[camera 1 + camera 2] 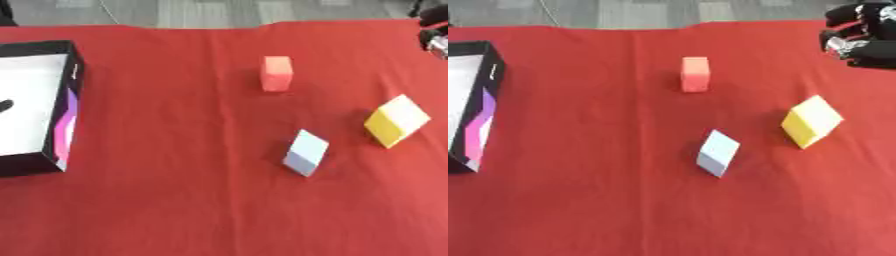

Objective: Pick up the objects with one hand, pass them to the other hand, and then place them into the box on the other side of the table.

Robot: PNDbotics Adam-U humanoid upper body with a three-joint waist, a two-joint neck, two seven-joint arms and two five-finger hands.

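Three blocks on red cloth: orange-red block (pixel 276 73) upright farthest, pale blue block (pixel 305 152) tilted nearest, yellow block (pixel 396 120) tilted right; black white-lined box (pixel 54 107) open, far left.

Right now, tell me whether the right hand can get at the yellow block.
Probably yes. The right hand sits at the upper right corner, and only bare red cloth lies between it and the yellow block. The pale blue block and the red block stand off to the left.

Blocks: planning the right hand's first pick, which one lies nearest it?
The yellow block, rightmost, closest below the right hand; the red and pale blue ones lie further left.
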